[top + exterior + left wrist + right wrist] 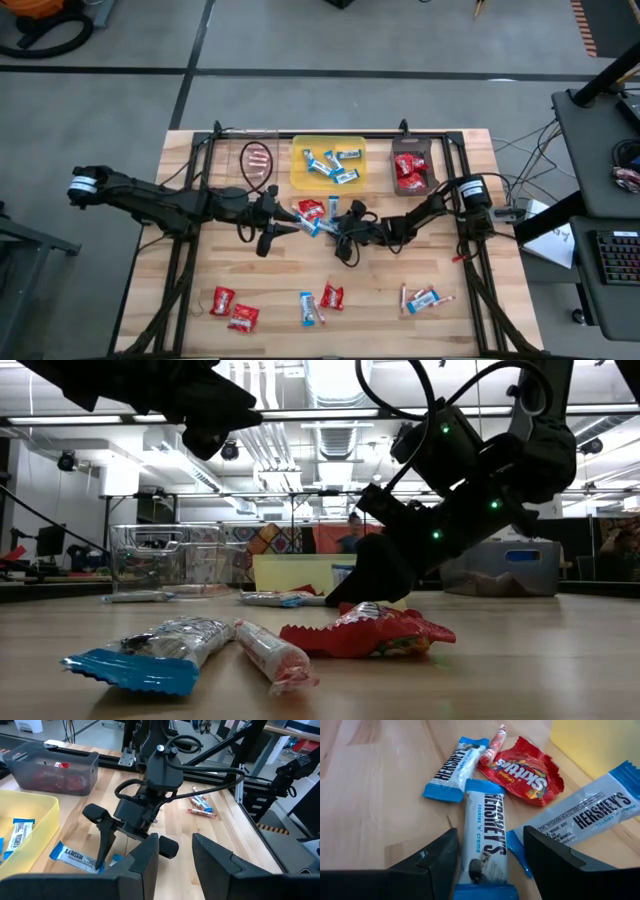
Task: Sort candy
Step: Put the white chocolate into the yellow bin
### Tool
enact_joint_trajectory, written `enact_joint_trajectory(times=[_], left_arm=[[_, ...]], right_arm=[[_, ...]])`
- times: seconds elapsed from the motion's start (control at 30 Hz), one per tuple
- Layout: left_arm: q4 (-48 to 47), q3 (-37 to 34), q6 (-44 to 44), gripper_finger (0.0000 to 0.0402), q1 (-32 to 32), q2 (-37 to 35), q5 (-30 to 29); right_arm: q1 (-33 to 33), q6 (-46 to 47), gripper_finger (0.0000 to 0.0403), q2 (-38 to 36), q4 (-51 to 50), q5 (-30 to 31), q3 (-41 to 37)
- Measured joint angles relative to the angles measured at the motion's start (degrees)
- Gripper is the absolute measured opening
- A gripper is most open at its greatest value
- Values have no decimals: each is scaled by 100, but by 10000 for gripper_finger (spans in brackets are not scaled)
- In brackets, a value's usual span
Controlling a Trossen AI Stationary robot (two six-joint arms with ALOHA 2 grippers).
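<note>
Candy [485,830]: blue-and-white bars, red packet [530,770].

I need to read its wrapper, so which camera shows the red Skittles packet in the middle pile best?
The right wrist view: the Skittles packet lies in its upper middle, logo legible. The low view shows it edge-on; the high view, a speck.

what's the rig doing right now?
Sorting candy into trays. The right gripper is down at the centre pile with jaws open astride a blue-and-white bar, not yet closed on it. The left gripper waits beside it holding nothing. The yellow tray already holds bars, the dark tray red packets. More candy is loose on the table.
</note>
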Motion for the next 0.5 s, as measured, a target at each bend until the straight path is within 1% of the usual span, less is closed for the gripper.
enact_joint_trajectory(times=[0.3, 0.4, 0.5], left_arm=[[73, 0, 0, 103, 0, 0, 0], [89, -2, 0, 103, 0, 0, 0], [87, -4, 0, 103, 0, 0, 2]], right_arm=[[-69, -46, 211, 278, 222, -231, 11], [-40, -28, 195, 311, 220, -248, 13], [-34, -26, 164, 308, 205, -291, 7]])
